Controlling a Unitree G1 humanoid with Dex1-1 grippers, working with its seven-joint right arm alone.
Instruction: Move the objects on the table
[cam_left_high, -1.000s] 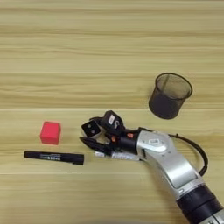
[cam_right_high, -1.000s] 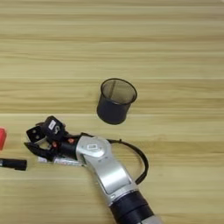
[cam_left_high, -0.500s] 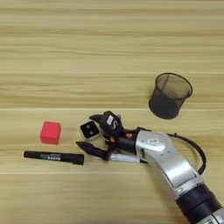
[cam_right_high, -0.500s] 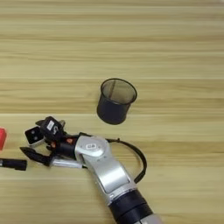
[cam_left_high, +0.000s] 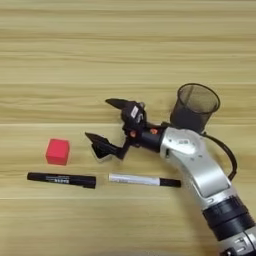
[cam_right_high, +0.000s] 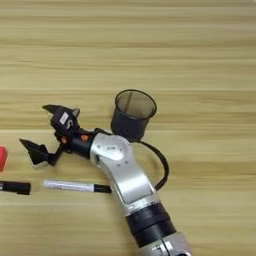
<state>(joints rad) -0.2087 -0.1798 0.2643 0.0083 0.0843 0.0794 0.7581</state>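
Observation:
My right gripper (cam_left_high: 97, 118) stands wide open over the table (cam_left_high: 60, 60), one black finger pointing up-left and the other low toward the left. The small die (cam_left_high: 102, 150) lies on the wood right under the lower finger, partly hidden by it; it also shows in the right eye view as the die (cam_right_high: 39, 159). A red cube (cam_left_high: 57, 151) sits to the left of it. The slim all-black marker (cam_left_high: 61, 179) lies flat below the cube. Nothing is held between the fingers.
A white-barrelled marker with a black cap (cam_left_high: 144, 180) lies just left of my forearm, in line with the black marker. A dark mesh cup (cam_left_high: 194, 107) stands upright just behind the wrist. A black cable loops off the silver forearm (cam_left_high: 200, 170) at the right.
The fingers have spread much wider, the upper one swinging up and away. The arm has lifted back a little, uncovering the white marker. The die, cube and black marker have stayed put.

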